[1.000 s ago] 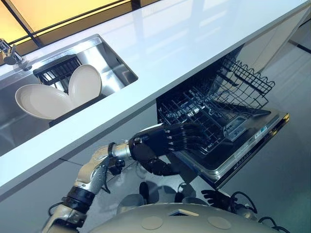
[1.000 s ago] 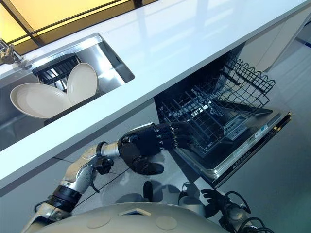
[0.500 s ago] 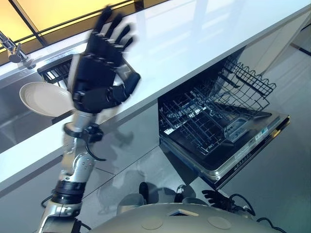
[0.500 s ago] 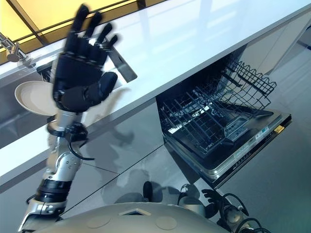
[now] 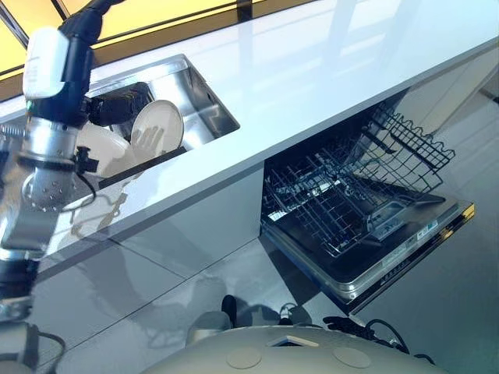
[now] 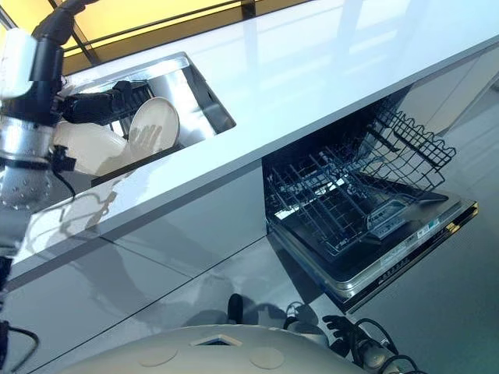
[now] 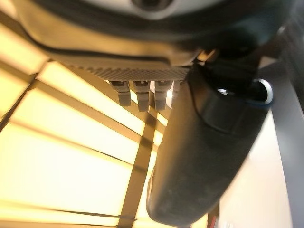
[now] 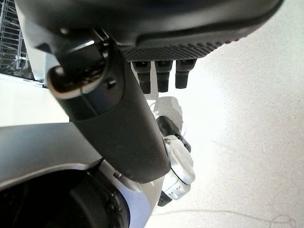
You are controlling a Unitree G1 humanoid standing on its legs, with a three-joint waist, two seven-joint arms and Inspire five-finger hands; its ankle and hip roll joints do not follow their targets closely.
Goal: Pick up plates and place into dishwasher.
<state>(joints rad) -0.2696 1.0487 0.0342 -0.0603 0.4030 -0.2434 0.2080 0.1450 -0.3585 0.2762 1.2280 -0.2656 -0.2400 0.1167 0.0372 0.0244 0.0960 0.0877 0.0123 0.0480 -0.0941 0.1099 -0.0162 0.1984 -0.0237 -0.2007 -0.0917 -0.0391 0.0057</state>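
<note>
Two cream plates stand on edge in the steel sink (image 5: 209,109). One plate (image 5: 160,125) leans upright at the right, and the other plate (image 5: 97,152) lies lower, partly behind my raised left arm. Above and behind the plates, over the sink, is my left hand (image 5: 121,101), open and holding nothing. Its wrist view shows the thumb (image 7: 204,156) against a yellow window. Down by the floor, my right hand (image 6: 341,322) hangs open and idle. The dishwasher's wire rack (image 5: 335,195) is pulled out over the lowered door (image 5: 405,249).
A long white countertop (image 5: 327,62) runs from the sink across the dishwasher bay. Grey cabinet fronts (image 5: 179,226) fill the space below the sink. The raised end of the rack (image 5: 413,140) sticks out toward the grey floor.
My left hand has swung up from the dishwasher rack, over the counter edge and up above the sink and the plates. The view has shifted slightly.
</note>
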